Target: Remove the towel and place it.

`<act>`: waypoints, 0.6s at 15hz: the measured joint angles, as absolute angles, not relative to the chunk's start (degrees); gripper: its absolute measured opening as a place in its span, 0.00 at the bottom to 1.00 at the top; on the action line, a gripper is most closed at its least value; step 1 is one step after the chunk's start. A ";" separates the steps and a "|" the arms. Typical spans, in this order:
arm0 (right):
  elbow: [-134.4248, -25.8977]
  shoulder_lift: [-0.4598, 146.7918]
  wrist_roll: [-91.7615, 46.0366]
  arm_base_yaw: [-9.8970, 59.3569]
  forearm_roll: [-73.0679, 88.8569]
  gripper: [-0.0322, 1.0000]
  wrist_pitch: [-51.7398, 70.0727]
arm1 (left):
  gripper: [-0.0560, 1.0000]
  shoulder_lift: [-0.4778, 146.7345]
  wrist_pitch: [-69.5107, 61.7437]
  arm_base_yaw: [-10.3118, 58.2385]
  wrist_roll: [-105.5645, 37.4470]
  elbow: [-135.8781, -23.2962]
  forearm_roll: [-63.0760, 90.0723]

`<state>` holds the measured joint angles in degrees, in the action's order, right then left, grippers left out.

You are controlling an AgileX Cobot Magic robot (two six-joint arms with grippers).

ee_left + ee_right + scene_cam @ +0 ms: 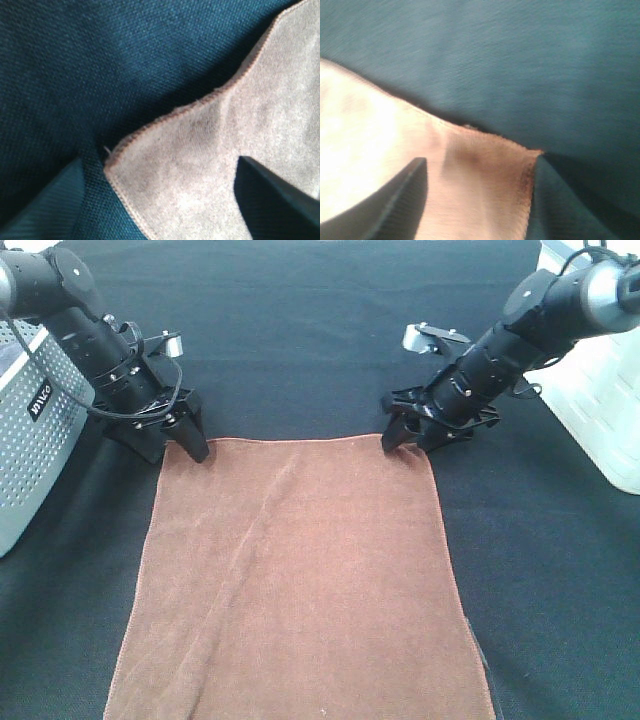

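Note:
The brown towel (300,580) lies spread flat on the black table cloth (300,330), and its near end runs out of the high view. My left gripper (176,447) stands at the towel's far left corner. In the left wrist view its fingers (272,200) are apart with the stitched corner of the towel (200,165) between them, so the left gripper (160,202) is open. My right gripper (410,438) is at the far right corner. In the right wrist view that corner of the towel (485,170) lies between its spread fingers (395,205), so the right gripper (480,200) is open as well.
A grey perforated basket (30,430) stands at the left edge, close behind the left arm. A white container (600,410) sits at the right edge beside the right arm. Black cloth covers the table around the towel.

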<state>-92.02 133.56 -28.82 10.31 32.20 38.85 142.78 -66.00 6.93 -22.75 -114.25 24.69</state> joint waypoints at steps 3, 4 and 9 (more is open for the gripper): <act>-92.02 133.73 -27.39 10.43 32.31 0.49 38.73 | 0.61 143.18 -64.92 7.22 -22.69 -114.31 24.98; -92.02 133.79 -27.33 10.43 32.31 0.43 38.79 | 0.51 143.30 -64.29 7.39 -22.63 -114.31 25.50; -92.02 134.19 -27.22 10.43 32.26 0.10 37.99 | 0.06 144.16 -63.08 7.68 -22.80 -114.25 26.99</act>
